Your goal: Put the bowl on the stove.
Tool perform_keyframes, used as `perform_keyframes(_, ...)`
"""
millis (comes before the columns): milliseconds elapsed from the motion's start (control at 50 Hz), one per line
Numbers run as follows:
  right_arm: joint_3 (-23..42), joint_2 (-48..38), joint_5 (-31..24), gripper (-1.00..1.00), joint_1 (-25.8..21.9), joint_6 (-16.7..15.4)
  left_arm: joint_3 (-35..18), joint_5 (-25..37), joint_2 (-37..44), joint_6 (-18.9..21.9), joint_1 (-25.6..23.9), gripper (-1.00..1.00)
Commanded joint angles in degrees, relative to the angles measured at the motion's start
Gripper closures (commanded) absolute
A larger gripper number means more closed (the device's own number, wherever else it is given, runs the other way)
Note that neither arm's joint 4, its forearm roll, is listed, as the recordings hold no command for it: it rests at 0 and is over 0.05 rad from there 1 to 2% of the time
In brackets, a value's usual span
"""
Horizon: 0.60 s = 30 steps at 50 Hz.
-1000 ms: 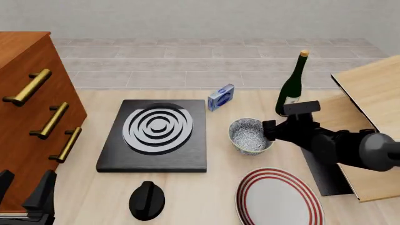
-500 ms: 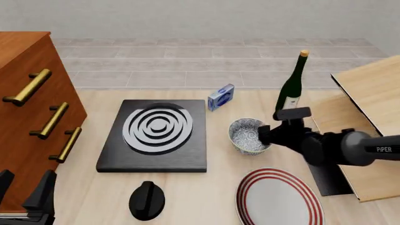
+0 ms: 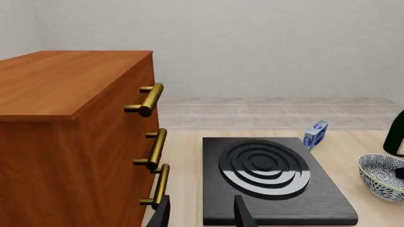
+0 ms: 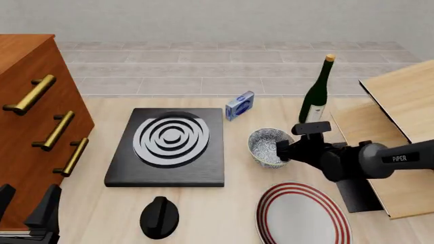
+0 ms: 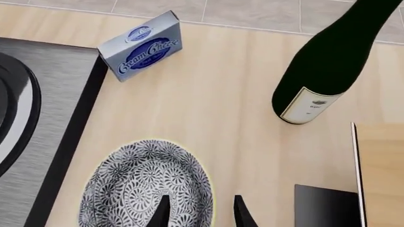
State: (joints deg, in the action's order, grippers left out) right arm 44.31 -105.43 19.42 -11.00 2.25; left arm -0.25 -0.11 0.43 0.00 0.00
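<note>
At the far left of the front view, the left gripper is seen low by the wooden drawer cabinet, its fingers spread and empty. The stove lies flat on the table, with a black knob in front of it. Just right of the stove, apart from it, the bowl stands upright on the table. The bowl's right rim is straddled by the right gripper, fingers parted. A red-striped plate lies nearer the camera; a wine bottle stands behind.

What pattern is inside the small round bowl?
A fine blue-grey pattern of small petal-like shapes on white inside the bowl, clearest in the right wrist view.
</note>
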Motion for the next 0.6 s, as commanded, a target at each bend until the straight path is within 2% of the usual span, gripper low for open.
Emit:
perform_keyframes(20,0.56,-1.47,0.45,-1.0,0.1,0.6,0.0,0.0,0.0,0.0,0.0,-1.0)
perform_keyframes(160,0.35,-1.37,0.67,-1.0,-0.14,1.89,0.0,0.0,0.0,0.0,0.0,-1.0)
perform_keyframes(180,0.3,-1.33,0.71,1.0,-0.04,1.7,0.0,0.0,0.0,0.0,0.0,-1.0)
perform_keyframes(600,-0.02,1.32,-0.18,1.0,-0.01,1.52,0.0,0.0,0.0,0.0,0.0,-1.0)
